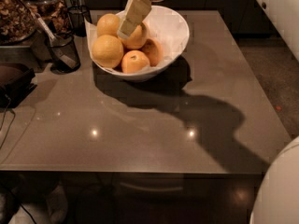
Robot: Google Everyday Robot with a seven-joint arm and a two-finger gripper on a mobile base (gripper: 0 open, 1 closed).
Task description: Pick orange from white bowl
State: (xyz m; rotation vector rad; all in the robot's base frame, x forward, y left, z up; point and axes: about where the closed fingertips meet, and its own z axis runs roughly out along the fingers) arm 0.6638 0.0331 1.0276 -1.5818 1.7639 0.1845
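The white bowl [174, 31] stands at the back of the grey table and holds several fruits. Three large pale yellow-orange oranges lie in it: one at the front left [108, 51], one at the back left [108, 24], one in the middle [139, 37]. Two smaller, deeper-orange fruits [135, 62] lie at the front right. My gripper [126, 31] reaches down from the top of the view into the bowl. Its pale tip lies against the left side of the middle orange and covers part of it.
Dark mesh cups [63, 52] with utensils stand left of the bowl, and one more [79, 17] behind. A tray of brown snacks [14, 17] and a dark object [11, 80] lie at the far left. The table's right edge [261, 92] borders the floor.
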